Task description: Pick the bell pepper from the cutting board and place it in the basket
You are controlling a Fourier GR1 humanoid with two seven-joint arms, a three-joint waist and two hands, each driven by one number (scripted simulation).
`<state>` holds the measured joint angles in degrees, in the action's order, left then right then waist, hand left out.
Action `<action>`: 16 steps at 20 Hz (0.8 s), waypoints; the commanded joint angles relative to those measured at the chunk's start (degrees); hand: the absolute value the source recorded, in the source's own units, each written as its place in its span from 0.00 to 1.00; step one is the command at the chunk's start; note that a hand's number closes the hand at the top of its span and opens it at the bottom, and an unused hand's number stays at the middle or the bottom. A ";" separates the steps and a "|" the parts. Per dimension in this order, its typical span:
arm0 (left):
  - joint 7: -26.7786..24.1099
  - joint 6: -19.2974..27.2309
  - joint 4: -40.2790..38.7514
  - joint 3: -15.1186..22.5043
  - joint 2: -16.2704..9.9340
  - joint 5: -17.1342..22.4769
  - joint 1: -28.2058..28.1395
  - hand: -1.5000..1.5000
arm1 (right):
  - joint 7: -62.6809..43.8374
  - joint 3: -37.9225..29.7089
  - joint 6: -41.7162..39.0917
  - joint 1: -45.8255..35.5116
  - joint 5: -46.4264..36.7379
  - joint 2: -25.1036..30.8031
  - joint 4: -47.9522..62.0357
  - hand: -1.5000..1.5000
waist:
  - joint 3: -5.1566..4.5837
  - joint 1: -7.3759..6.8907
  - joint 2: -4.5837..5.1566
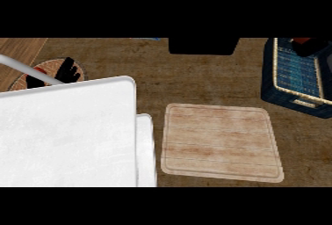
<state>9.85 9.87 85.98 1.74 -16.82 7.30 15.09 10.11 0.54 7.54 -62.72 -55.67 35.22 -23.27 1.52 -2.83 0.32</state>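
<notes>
Head view: cutting board (220,143) bare, a red patch, likely the bell pepper (301,41), sits at the basket (285,94) far corner beside my right hand (315,45), grip unreadable, left hand (67,71) open far left.

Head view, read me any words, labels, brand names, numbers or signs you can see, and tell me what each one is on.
None: no readable text shows anywhere.
Cutting board: plain wood grain, no print.
Basket: a small pale patch low on its near wall could be a tag, but it is too blurred to read.
White block at the left: blank.
Left robot hand, black, at the upper left: no marking.
</notes>
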 commanded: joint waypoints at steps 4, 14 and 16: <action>-1.59 -0.41 -2.71 -1.55 -1.34 -0.83 -2.08 0.50 | 3.13 -0.47 3.09 -0.83 -1.49 0.02 6.11 1.00 | -1.45 0.08 0.71; -2.31 0.76 -3.10 0.59 0.25 -2.16 -1.50 0.50 | 2.40 0.16 4.80 -3.80 -4.34 0.65 11.55 1.00 | -1.45 -0.52 0.99; 1.35 1.47 -1.16 0.31 -0.97 -1.98 0.34 0.50 | 3.82 0.10 7.62 -1.63 -4.72 0.95 12.64 1.00 | -1.37 -0.60 1.01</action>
<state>10.04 10.88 85.72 2.14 -16.75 7.10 15.54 13.40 0.20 13.84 -64.38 -59.20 35.65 -12.59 1.57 -3.26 0.55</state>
